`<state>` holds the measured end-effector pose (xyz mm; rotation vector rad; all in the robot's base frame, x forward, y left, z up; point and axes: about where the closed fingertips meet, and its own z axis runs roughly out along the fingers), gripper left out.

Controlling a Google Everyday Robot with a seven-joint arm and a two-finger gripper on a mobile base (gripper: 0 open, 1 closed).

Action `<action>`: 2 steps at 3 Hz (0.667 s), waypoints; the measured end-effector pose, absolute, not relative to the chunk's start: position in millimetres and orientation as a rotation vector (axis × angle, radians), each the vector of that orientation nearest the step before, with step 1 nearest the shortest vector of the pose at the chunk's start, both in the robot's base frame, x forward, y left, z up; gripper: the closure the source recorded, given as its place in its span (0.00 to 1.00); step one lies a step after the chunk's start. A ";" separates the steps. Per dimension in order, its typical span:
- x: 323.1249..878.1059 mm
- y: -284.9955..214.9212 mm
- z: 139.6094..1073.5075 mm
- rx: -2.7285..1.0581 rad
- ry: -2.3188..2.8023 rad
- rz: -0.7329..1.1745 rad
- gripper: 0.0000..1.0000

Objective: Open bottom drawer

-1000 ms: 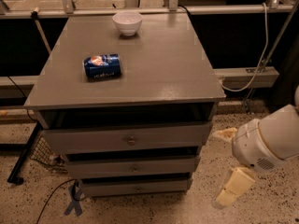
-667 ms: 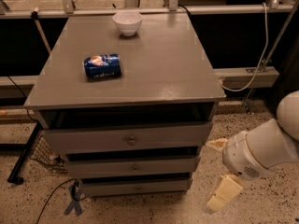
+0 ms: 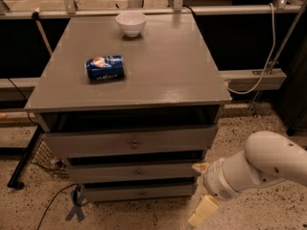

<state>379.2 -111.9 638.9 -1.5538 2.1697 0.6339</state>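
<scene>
The bottom drawer [image 3: 139, 192] is the lowest and narrowest of three grey drawer fronts in the grey cabinet [image 3: 144, 80]. It has a small round knob at its centre and sits closed, close to the floor. My gripper [image 3: 201, 189] is at the lower right corner of the cabinet, level with the two lower drawers. It is open and empty. One cream fingertip [image 3: 200, 167] is by the right end of the middle drawer [image 3: 134, 172]. The other fingertip [image 3: 203, 211] hangs just above the floor. The white arm [image 3: 268, 164] comes in from the right.
A blue can [image 3: 105, 68] lies on its side on the cabinet top, and a white bowl [image 3: 131, 23] stands near the back edge. The top drawer [image 3: 132, 141] is the widest. A wire basket [image 3: 48, 157] and a cable [image 3: 48, 210] are at lower left. Speckled floor lies in front.
The arm has moved left and downward, bringing the gripper from out at the right to the cabinet's lower right corner. The drawers, can and bowl have not moved.
</scene>
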 end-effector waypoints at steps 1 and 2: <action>387.8 -94.6 604.4 -1.539 2.138 0.663 0.00; 397.1 -77.6 571.4 -1.493 2.093 0.722 0.00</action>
